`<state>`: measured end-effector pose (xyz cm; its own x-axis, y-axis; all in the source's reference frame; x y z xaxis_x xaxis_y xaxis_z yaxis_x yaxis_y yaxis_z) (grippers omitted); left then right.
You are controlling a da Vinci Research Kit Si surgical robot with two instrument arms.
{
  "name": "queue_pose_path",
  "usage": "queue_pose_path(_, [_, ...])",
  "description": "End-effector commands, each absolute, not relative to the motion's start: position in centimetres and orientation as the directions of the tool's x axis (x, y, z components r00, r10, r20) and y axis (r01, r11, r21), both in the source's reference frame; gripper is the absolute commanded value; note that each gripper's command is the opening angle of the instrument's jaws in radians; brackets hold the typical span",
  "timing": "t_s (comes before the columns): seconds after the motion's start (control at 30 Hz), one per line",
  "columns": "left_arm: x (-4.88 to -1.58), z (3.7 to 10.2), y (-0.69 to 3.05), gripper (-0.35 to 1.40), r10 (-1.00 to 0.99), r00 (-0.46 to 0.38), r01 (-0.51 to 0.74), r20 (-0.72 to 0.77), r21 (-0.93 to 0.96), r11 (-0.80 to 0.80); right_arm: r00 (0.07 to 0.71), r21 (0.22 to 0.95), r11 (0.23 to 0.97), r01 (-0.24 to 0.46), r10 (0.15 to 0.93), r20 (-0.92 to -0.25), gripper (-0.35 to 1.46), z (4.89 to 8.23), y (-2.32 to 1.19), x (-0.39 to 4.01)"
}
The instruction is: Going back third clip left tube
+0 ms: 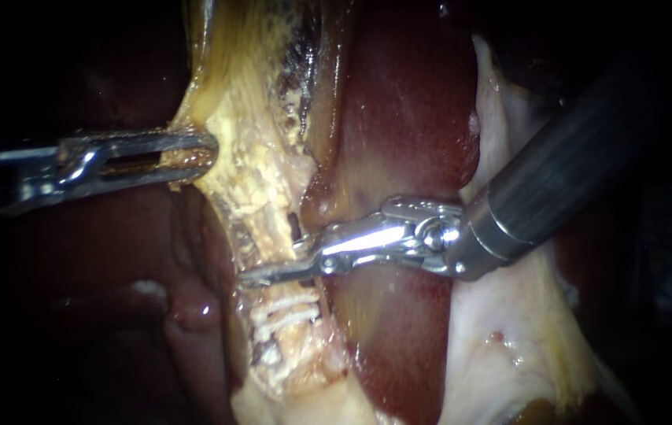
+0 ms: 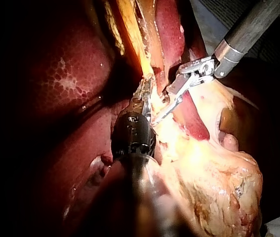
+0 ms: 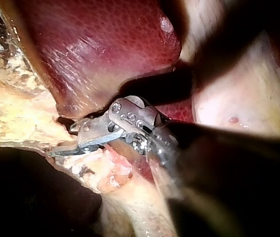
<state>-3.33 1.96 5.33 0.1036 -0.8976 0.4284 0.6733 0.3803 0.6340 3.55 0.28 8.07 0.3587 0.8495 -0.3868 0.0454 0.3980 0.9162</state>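
In the endoscope view, the left instrument enters from 9 o'clock, and its claw is closed on the edge of a pale yellow tissue band that runs down from 12 o'clock. The band narrows into a tube at centre; with only one tube clearly showing, I cannot say it is the left one. White clips cross this tube toward 6 o'clock, though their count is hard to read. The right instrument comes in from 2 o'clock over the dark red liver. Its claw stands open at the tube just above the clips, a gap showing between its two halves, and seems to hold nothing. In the left wrist view, the left instrument pinches the yellow band ahead of it, and the right instrument reaches in just beside it. In the right wrist view, the right instrument has its claw parted against the pale tissue ahead, with the liver lying beyond. I judge the step to be the retreat after clipping. The next move calls for drawing the right claw straight back along its shaft, kept open so it does not snag the tube or clips, while the left holds tension.
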Motion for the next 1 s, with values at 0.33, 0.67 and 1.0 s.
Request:
queue_pose_path(0.33, [-3.33,5.32,1.95,-0.35,-0.898,0.105,0.672,0.428,0.635,0.381,0.355,0.896,0.437,0.079,0.828,-0.435,0.37,8.14,0.32,3.54])
queue_pose_path(0.67, [-3.31,5.31,1.94,-0.35,-0.898,0.105,0.672,0.428,0.635,0.381,0.325,0.753,0.634,0.178,0.684,-0.653,0.59,8.12,0.26,3.44])
queue_pose_path(1.0, [-3.29,5.31,1.94,-0.35,-0.898,0.105,0.671,0.428,0.635,0.382,0.302,0.636,0.734,0.239,0.566,-0.767,0.60,8.06,0.16,3.06])
